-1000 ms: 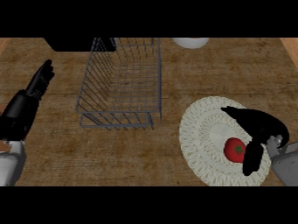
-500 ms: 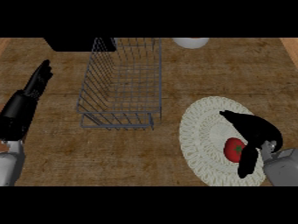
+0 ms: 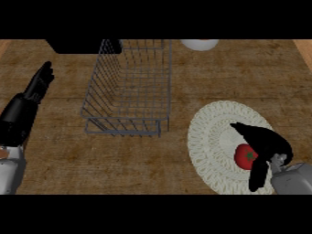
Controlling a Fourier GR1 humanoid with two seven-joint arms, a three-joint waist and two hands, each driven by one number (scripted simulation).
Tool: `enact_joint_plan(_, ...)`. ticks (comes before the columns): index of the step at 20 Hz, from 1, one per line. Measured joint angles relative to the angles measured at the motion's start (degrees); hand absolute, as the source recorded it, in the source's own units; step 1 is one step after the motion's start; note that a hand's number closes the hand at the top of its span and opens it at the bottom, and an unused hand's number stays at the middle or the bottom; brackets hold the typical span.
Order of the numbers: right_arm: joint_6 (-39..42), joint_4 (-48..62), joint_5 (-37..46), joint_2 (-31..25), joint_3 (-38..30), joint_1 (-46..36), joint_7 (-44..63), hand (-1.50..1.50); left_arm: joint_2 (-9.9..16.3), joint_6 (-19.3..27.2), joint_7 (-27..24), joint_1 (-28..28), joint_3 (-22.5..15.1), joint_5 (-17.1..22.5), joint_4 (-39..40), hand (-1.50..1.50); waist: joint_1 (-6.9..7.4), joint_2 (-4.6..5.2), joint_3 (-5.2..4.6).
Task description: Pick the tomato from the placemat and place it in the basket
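Note:
The red tomato [image 3: 244,156] lies on the round cream placemat [image 3: 209,137] at the lower right. My right hand [image 3: 270,144] arches over it: the fingers curve past its far side and the thumb [image 3: 258,176] is still held open on its near side, so it sits between them, not yet gripped, still on the mat. The grey wire basket [image 3: 128,91] stands in the middle of the wooden counter, to the left of and beyond the placemat, with nothing in it. My left hand [image 3: 24,107] rests open at the left edge, fingers straight and pointing away.
A white bowl-like object [image 3: 199,44] sits at the far edge, right of the basket. A dark box [image 3: 84,46] stands at the far left behind the basket. Lighter wood strips border the counter on both sides.
The right hand has moved in closer around the tomato and the forearm has shifted slightly. The tomato and the left hand have not moved.

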Motion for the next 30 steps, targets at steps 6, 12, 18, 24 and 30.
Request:
enact_joint_plan(6,-0.5,1.5,3.6,1.2,-2.1,2.2,-3.6,-1.5,-0.4,-0.9,0.5,0.5,1.3,-0.6,-1.0,0.0,-0.01,-0.01,0.0)
enact_joint_plan(12,-2.0,4.1,6.1,3.0,-4.6,1.6,-7.0,1.5,-1.7,-1.0,-0.8,0.0,1.2,-1.8,0.4,0.0,0.04,-0.35,-0.38)
enact_joint_plan(18,-5.6,6.4,10.4,2.6,-3.6,1.2,-12.0,1.5,-1.8,-1.5,0.8,0.2,1.4,-1.8,-1.4,0.0,0.03,-0.76,-0.83)
enact_joint_plan(24,-11.4,17.1,14.3,1.3,-5.4,-6.4,-20.4,1.5,-1.7,-2.2,1.4,-0.7,1.7,-1.7,-1.9,0.0,0.77,-0.27,-0.37)
enact_joint_plan(30,-22.4,32.3,19.2,-0.9,-8.6,-17.0,-28.3,1.5,-2.5,-2.2,0.5,-0.4,0.9,-2.3,-1.7,0.0,1.59,0.36,-0.02)
